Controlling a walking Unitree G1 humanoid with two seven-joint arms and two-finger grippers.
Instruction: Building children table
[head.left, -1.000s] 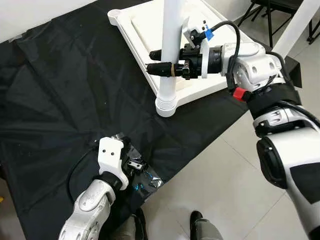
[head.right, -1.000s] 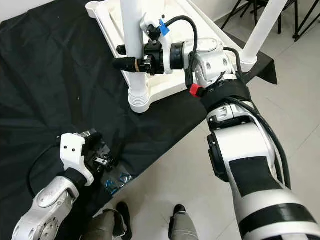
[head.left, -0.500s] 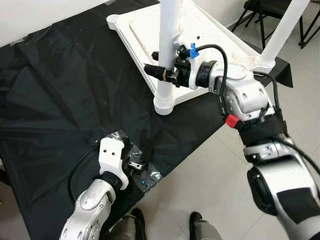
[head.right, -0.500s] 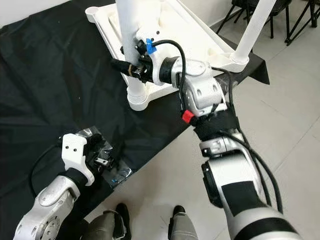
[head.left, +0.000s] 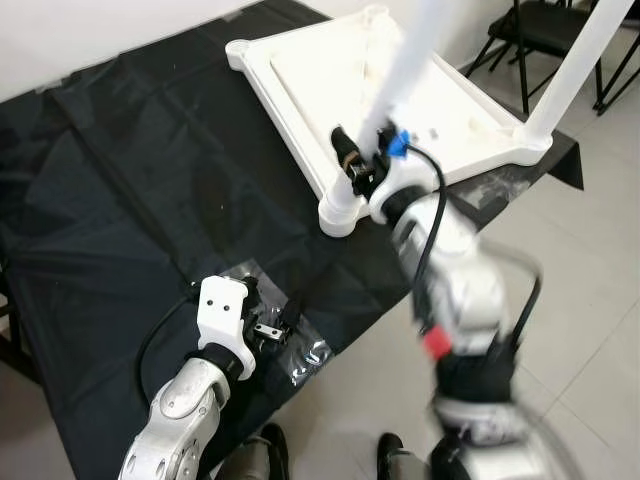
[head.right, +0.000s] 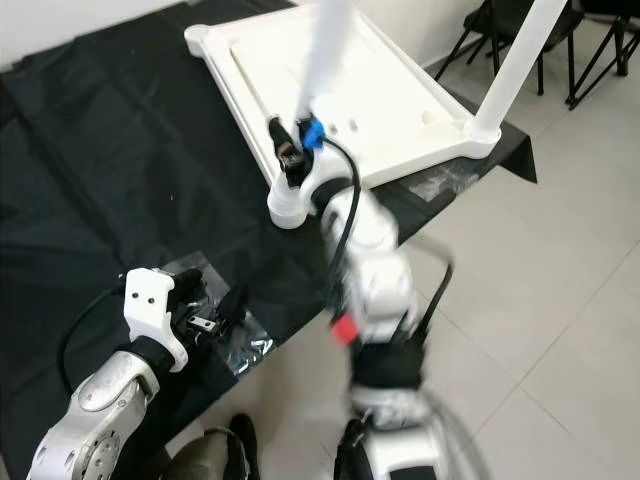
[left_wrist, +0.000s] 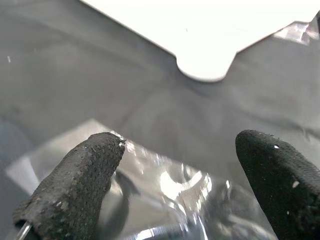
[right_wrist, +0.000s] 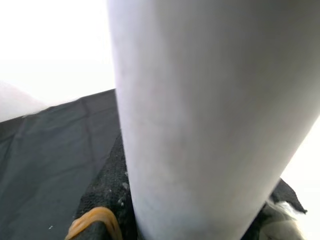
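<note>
Presently my right claw (head.left: 352, 165) grips the white leg (head.left: 405, 75), which leans. I judge its socket joint may bind. My left claw (left_wrist: 175, 190) hangs open over the clear tape (head.left: 290, 345).

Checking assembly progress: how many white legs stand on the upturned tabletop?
2: one leg at the near corner, gripped by the right pincer; another leg at the far right corner. Others may lie outside the frame.

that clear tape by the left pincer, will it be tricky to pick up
Probably. The clear tape looks thin and crinkled, and it is stuck down to the black cloth. Its glossy film may slip between the left pincer fingers.
</note>
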